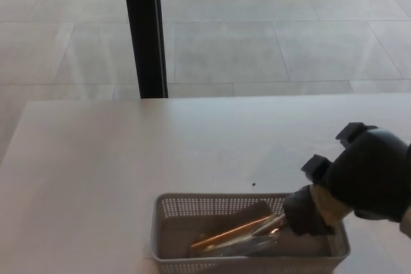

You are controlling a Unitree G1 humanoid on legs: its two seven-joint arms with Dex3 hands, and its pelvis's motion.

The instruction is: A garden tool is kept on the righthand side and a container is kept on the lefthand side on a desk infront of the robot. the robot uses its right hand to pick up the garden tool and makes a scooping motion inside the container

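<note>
A grey perforated plastic basket (212, 206) stands at the near edge of the white desk (96, 158). My right hand (359, 181) comes in from the right, shut on the handle of a shiny metal garden scoop (234, 235). The scoop's blade lies low inside the basket, pointing left along its floor. My hand hangs over the basket's right end and hides the handle. My left hand does not show.
A black vertical post (144, 30) stands behind the desk's far edge, with tiled floor (289, 30) beyond. A small dark speck (254, 184) lies on the desk just behind the basket.
</note>
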